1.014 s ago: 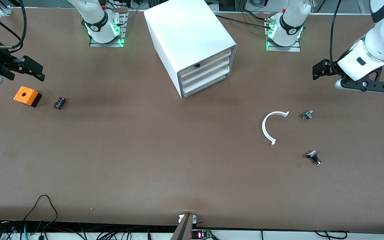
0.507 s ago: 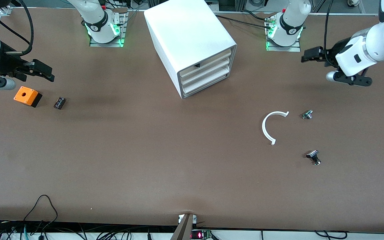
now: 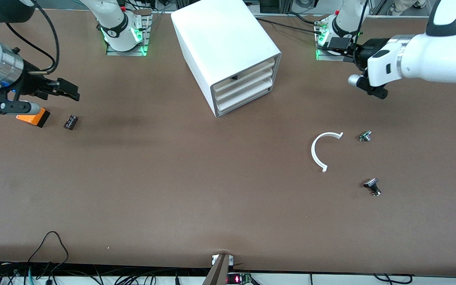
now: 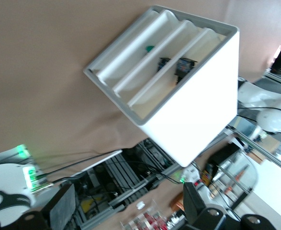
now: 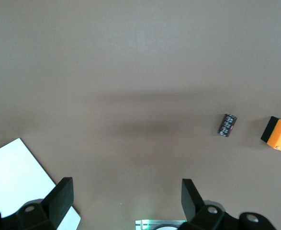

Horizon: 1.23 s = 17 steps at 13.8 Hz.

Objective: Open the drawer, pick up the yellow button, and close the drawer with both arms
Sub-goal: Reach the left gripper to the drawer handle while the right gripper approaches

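The white cabinet stands near the robots' bases with all three drawers shut. The drawer is the uppermost, with a dark notch on its front. It also shows in the left wrist view. The button is hidden. My left gripper is open and empty in the air beside the cabinet, toward the left arm's end, with its jaws pointed at the cabinet. My right gripper is open and empty, high over the table by the orange box. Its jaws stand wide apart.
A small black part lies beside the orange box; both show in the right wrist view. A white C-shaped piece, a small silver part and a black part lie toward the left arm's end.
My left gripper has swung toward the cabinet and the robots' bases. My right gripper has moved toward the cabinet and now partly covers the orange box. Nothing on the table moved.
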Tool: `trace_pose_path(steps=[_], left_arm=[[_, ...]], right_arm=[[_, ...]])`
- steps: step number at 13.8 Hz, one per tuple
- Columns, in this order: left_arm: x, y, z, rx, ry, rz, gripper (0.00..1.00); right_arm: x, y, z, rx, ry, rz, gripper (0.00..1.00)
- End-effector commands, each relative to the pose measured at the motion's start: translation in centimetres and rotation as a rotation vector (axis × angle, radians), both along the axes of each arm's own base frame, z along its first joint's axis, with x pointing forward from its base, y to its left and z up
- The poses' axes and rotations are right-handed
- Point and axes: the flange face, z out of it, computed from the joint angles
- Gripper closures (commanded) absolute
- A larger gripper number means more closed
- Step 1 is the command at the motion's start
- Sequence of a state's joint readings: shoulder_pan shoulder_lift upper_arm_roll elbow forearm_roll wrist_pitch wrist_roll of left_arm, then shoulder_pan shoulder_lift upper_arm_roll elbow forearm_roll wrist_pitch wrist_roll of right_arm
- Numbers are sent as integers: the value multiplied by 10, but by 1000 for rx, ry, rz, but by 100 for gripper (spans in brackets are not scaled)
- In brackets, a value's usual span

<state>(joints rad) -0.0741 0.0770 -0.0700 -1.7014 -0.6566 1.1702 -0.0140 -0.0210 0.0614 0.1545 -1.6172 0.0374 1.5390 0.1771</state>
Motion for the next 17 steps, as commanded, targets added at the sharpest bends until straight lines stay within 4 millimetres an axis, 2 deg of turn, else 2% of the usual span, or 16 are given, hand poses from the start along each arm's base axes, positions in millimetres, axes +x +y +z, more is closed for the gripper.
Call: trace_pose_path(steps=[1, 3, 4, 7, 9, 11, 14, 15, 17], left_arm=[[15, -25, -23, -115, 66, -34, 1], [23, -35, -40, -171, 65, -43, 1], [26, -39, -55, -231, 53, -84, 1], [40, -28, -123, -487, -6, -229, 1], [41, -17, -144, -599, 24, -174, 1], [43, -22, -178, -714, 50, -105, 1], [36, -24, -194, -746, 18, -96, 1], [36, -27, -200, -764, -32, -99, 5], [27, -42, -206, -796, -55, -88, 7]], right_arm=[[1, 23, -10, 7, 17, -30, 0], [0, 41, -13, 0, 19, -47, 0], [1, 48, -17, -4, 25, -52, 0], [2, 77, -31, -16, 43, -60, 0], [0, 97, -37, -30, 40, -71, 0], [-1, 112, -42, -30, 34, -73, 0], [-1, 132, -57, -43, 50, -102, 0], [-3, 140, -58, -47, 46, -107, 0], [-5, 152, -63, -48, 42, -104, 0]])
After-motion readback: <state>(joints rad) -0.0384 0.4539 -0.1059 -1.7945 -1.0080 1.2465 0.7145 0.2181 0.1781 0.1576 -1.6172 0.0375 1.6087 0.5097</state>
